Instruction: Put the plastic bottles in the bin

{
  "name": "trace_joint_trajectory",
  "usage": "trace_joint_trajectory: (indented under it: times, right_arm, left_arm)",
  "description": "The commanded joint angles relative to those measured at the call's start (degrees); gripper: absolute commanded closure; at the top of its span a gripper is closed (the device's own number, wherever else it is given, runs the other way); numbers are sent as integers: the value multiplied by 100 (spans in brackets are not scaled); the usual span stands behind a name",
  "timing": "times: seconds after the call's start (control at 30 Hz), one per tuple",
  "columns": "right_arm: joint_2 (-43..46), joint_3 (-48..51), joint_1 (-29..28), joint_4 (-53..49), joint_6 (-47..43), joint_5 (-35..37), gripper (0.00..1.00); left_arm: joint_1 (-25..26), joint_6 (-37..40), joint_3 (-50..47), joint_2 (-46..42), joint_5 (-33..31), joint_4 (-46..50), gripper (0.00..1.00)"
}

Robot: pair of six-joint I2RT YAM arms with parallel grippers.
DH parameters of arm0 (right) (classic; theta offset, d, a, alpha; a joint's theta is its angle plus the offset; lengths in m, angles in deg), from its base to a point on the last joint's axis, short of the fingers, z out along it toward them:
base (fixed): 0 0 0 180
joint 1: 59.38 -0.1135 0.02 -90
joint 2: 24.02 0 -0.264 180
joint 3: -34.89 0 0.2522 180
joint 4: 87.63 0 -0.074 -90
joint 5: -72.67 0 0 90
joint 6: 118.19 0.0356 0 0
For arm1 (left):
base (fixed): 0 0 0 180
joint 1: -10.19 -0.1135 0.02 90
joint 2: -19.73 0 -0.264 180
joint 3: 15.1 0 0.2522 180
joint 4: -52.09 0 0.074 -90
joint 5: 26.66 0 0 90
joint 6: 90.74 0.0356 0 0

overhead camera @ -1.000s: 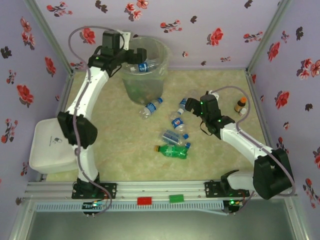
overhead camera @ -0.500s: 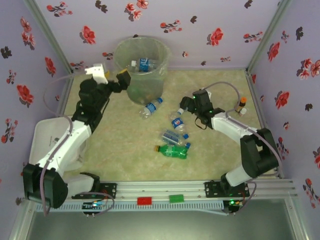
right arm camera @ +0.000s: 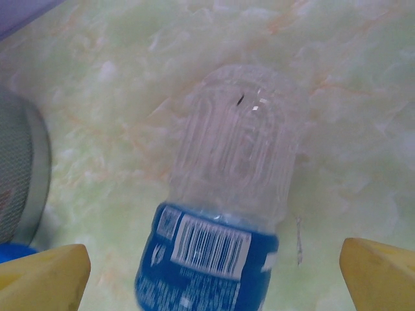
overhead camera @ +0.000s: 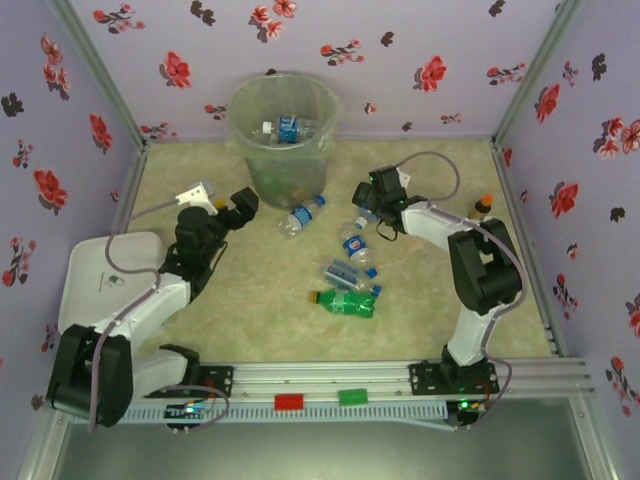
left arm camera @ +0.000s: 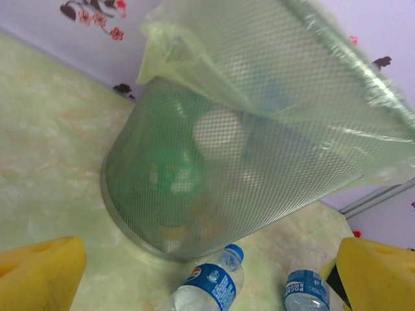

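Top external view: the marbled green table (overhead camera: 250, 320) is seen enclosed by flowered lilac walls (overhead camera: 400, 40). The bin (overhead camera: 282, 100) is set upright at the far side, left of centre. A blue-labelled bottle (overhead camera: 290, 128) is seen lying high inside it against the liner. Green and pale shapes are made out lower down in the left wrist view, but they cannot be told apart through the mesh wall.

A white tray (overhead camera: 100, 285) is placed at the table's left edge.

The left gripper (overhead camera: 243, 204) is held high, near the bin's left side and apart from it. Its yellow pads (left arm camera: 39, 275) are seen at the lower corners of the left wrist view, spread wide, with nothing clasped between them.

The right gripper (overhead camera: 368, 205) is lowered to the right of the bin's foot, and its jaws are likewise spread wide. A clear bottle (right arm camera: 227, 194) with a blue label is seen lying on the table between them, untouched by either pad.

Other bottles are seen lying on the table:
- a blue-capped bottle (overhead camera: 302, 215) just beside the bin's foot
- a labelled bottle (overhead camera: 356, 245) near the centre
- a crushed clear bottle (overhead camera: 345, 272) just nearer than that
- a green bottle (overhead camera: 343, 300) on its side, nearest the arms

A small brown bottle (overhead camera: 482, 207) with an orange cap is stood upright near the right wall, well apart from the rest.
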Motion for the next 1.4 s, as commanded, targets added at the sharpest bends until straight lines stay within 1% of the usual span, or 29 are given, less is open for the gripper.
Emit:
trace_joint_trajectory:
  times: [0.0,0.17,0.3,0.43,0.6,0.67,0.87,0.93,1.1,1.2,1.37]
  right_arm:
    - [-298,-297,60,-152,209,535,0]
    - [-663,-530,74,-71,481,850,1]
    - [-860,-603,73,118,635,843,5]
    - [-1013,-612,99,295,727,658,12]
    - [-1096,-521,130,484,807,606,21]
    - [-1092,-460,144,557,813,419,27]
    - [-939,-207,206,898,728,218,40]
    - [-827,-134,240,941,675,169,43]
    - [-452,142,318,1071,494,15,46]
    - [-109,344,361,1111,305,-252,48]
    - [567,644,403,1145,-149,-1460,50]
  left_arm:
    - [36,-417,-39,233,124,-557,0]
    - [36,-527,-50,456,204,-781,0]
    - [33,-563,-41,526,117,-594,0]
    - [18,-557,-42,566,111,-374,0]
    - [-8,-602,-76,562,55,-254,0]
    - [-17,-609,-71,563,8,-207,0]
    - [-35,-605,-37,573,5,-197,0]
    - [-42,-615,-42,577,-4,-186,0]
    - [-68,-621,-50,548,-9,-145,0]
    - [-120,-602,-79,476,-27,-103,0]
    - [-374,-597,-52,507,48,115,0]
